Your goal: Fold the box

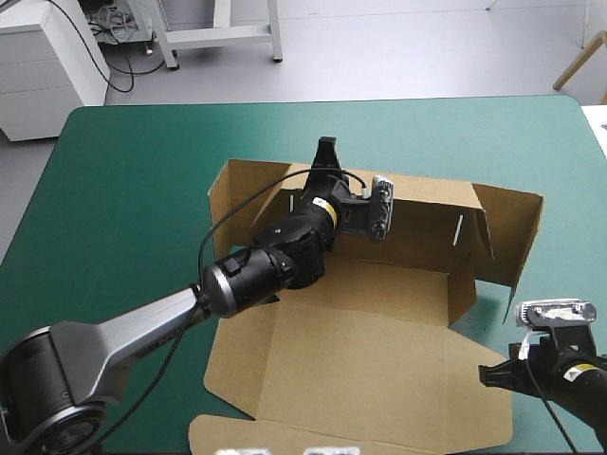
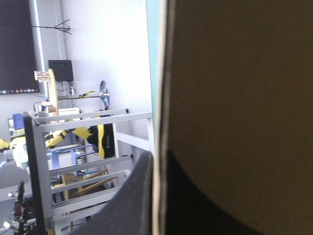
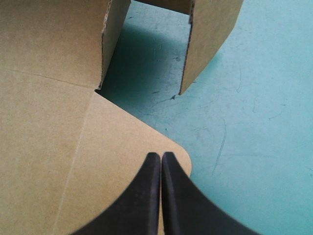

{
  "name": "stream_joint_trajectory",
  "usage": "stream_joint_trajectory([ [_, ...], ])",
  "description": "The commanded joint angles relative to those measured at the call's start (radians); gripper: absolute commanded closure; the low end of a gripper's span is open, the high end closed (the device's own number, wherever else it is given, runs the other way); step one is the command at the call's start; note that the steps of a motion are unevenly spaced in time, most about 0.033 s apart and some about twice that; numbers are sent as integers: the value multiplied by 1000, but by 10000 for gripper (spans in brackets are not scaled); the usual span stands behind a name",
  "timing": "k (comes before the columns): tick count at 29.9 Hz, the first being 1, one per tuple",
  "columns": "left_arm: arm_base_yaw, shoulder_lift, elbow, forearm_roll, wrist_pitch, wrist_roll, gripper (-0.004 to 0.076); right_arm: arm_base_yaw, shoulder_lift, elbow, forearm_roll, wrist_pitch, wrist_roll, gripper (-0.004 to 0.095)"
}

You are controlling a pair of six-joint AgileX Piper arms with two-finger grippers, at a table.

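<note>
1. The box (image 1: 360,351) sits mid-table on the teal-green cover (image 1: 123,171), and it's half up. The near panels lie flat toward the robot.
2. The far wall (image 1: 427,204) stands upright. The right wall (image 1: 517,232) is up too, swung outward at an angle.
3. The left arm stretches across the flat board. The left gripper (image 1: 327,152) is right at the far wall's top edge, left of its middle, with the tips poking above it.
4. In the left wrist view, the black fingers (image 2: 134,196) are all but closed. The pale board edge runs straight up between them, so that's a pinch on the box. Brown board fills one whole side of the view.
5. Over at the box's near right corner, the right gripper (image 3: 161,161) is closed tight, tip to tip in one pointed arch.
6. Its tips sit over a flat flap (image 3: 122,147) with a rounded corner. Whether they touch the board, I can't tell.
7. Ahead of that gripper, two raised wall edges stand with a strip of bare cover between them.
</note>
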Motion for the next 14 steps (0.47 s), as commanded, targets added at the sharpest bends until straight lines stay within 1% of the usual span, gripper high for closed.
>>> stream_joint_trajectory([
  [1, -28, -52, 51, 211, 12, -160, 734, 3, 3, -22, 15, -40, -16, 922],
  [3, -47, -54, 107, 309, 39, -234, 734, 3, 3, -22, 15, -40, -16, 922],
  [5, -67, -54, 153, 402, 80, -351, 734, 3, 3, -22, 15, -40, -16, 922],
  [8, -96, -54, 214, 573, 228, -572, 734, 3, 3, -22, 15, -40, -16, 922],
  [10, -111, -56, 244, 644, 315, -638, 734, 3, 3, -22, 15, -40, -16, 922],
  [11, -117, -59, 259, 664, 338, -651, 734, 3, 3, -22, 13, -40, -16, 922],
  [14, -131, -76, 294, 638, 338, -669, 734, 3, 3, -22, 13, -40, -16, 922],
])
